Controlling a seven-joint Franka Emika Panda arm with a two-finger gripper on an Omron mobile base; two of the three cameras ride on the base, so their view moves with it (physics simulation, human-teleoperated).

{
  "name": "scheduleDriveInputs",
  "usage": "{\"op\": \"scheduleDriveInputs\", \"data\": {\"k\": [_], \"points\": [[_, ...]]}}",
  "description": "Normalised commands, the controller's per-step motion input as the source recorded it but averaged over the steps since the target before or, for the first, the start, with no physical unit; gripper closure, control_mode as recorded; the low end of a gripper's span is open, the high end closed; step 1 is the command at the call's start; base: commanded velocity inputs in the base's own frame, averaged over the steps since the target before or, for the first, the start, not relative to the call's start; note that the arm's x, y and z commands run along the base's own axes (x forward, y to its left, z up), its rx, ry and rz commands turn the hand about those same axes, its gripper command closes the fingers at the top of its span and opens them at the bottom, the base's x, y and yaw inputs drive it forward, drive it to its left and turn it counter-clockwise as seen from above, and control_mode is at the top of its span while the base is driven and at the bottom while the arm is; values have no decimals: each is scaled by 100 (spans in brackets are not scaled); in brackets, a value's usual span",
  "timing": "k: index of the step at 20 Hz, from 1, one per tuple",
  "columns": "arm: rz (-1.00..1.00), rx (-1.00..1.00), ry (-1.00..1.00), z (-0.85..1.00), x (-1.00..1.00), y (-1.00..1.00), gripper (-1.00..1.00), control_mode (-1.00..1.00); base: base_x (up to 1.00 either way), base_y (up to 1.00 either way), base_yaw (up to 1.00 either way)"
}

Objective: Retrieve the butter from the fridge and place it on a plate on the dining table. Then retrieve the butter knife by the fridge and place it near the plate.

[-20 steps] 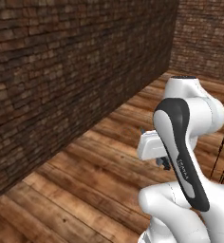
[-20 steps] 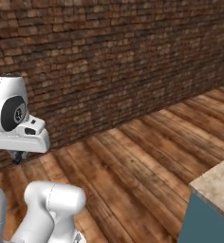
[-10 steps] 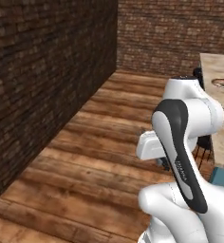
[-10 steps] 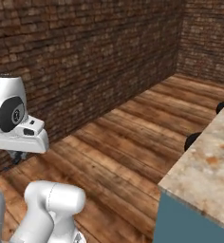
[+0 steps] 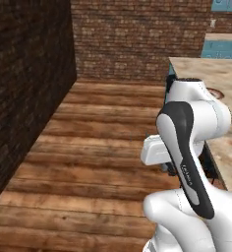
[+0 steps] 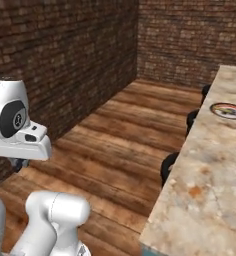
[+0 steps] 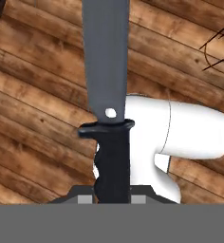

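Note:
The butter knife fills the middle of the hand view, grey blade pointing up and dark handle running down into my gripper, which is shut on it above the wooden floor. My hand hangs low in front of the arm, left of the dining table. The plate lies far along the marbled top, and its edge peeks past the arm. Whether the butter lies on it is too small to tell. The fridge is out of view.
Dark round stools stand along the island's near side. Brick walls close off the left and the far end. Open wooden floor stretches ahead between wall and island. Teal wall cabinets sit at the far right.
The whole scene has swung as the base moved: the brick wall slid left, and the island top with the plate has come into view. The arm keeps its pose, knife still held.

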Motion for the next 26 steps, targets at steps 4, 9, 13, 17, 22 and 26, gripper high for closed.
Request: {"op": "scheduleDriveInputs", "data": {"k": [4,9,13,17,22,26], "points": [[0,0,0,0,0,0,100,100,99,24,-51],[0,0,0,0,0,0,100,100,86,30,-57],[0,0,0,0,0,0,100,100,57,30,-65],[0,0,0,0,0,0,100,100,49,21,-70],[0,0,0,0,0,0,100,100,22,57,-66],[0,0,0,0,0,0,100,100,16,98,-54]]}}
